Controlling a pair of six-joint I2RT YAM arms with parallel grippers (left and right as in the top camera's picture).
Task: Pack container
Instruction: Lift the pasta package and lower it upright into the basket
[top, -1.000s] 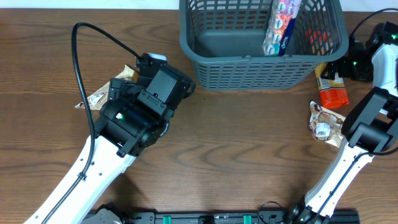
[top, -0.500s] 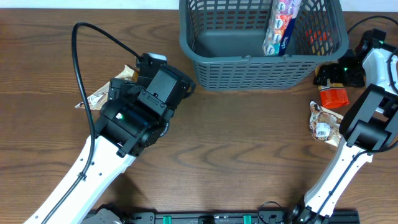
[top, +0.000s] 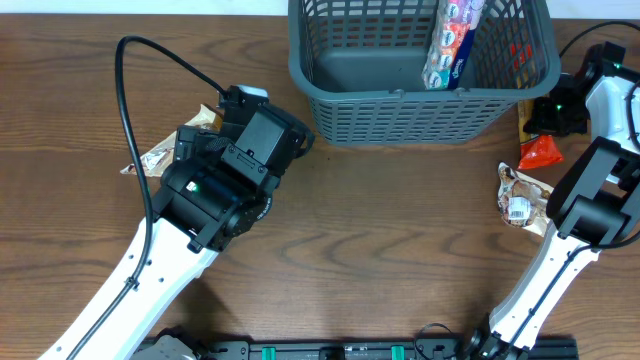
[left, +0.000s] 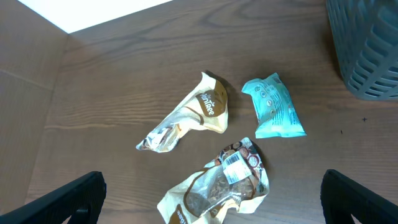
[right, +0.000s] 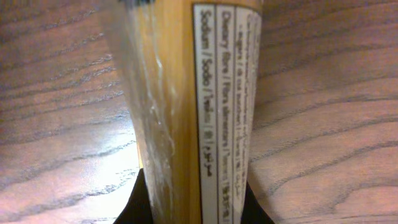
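Sitting at the top centre of the overhead frame on the desk: container, with a multicoloured roll leaning inside toward its right half. Just right of its lower right corner, right gripper clamped on an orange packet, nutrition label filling the wrist view. Below that in the overhead frame, a brown packet flat on the wood. Left gripper spread wide open above three packets mid-frame in its wrist view: tan packet, teal packet and barcoded packet, none touched by either finger.
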